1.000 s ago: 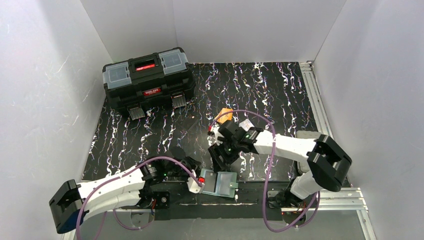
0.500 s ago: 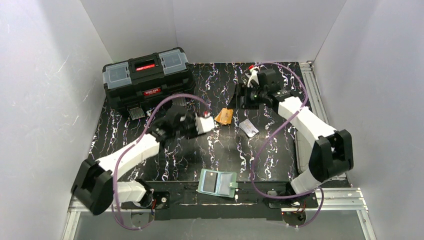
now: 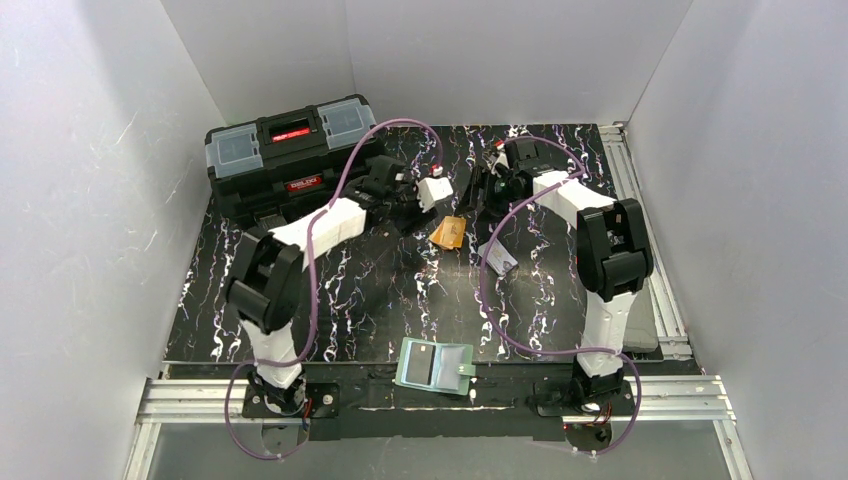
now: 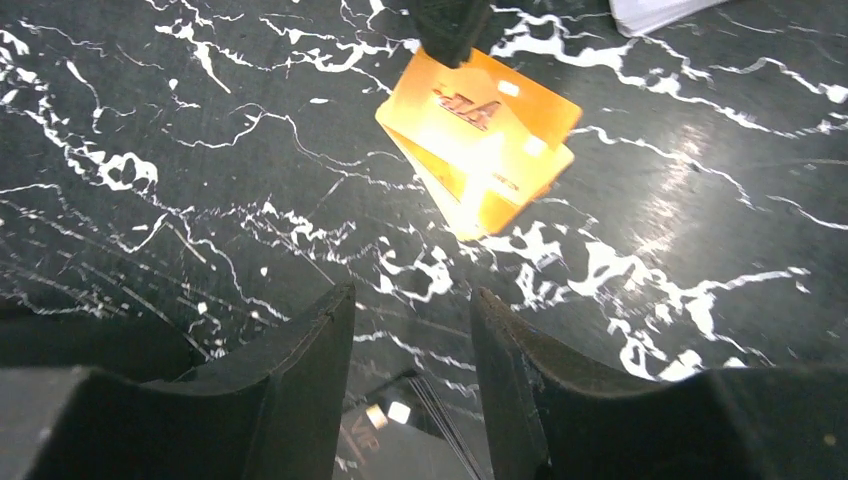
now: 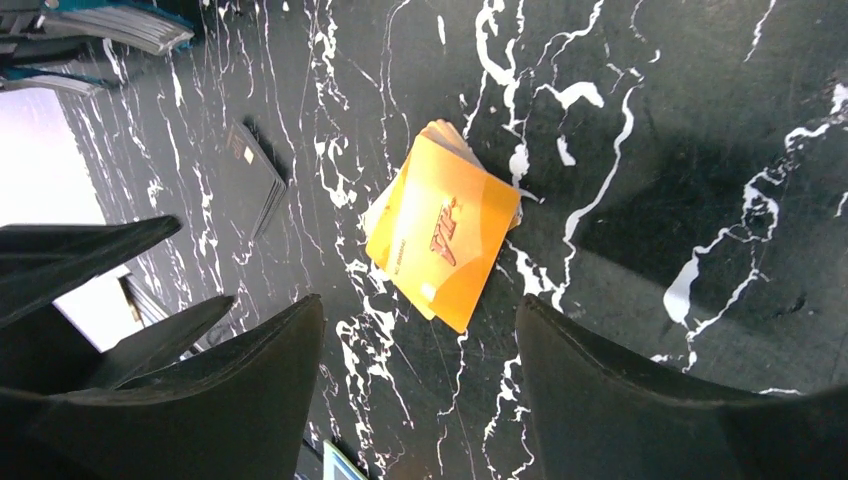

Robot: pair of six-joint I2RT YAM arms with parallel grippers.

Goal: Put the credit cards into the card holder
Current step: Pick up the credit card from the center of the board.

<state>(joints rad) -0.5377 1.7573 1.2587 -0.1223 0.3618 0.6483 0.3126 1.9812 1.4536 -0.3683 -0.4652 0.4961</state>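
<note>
White walls stand round a black bench with white squiggles. Both claws are open and hold nothing. The left claw and the right claw both hang over the orange card. The white card lies near it. The open card holder sits well apart, at the near edge. Two claws going for one card could bump. The card is thin and flat, so it may slide away.
</note>
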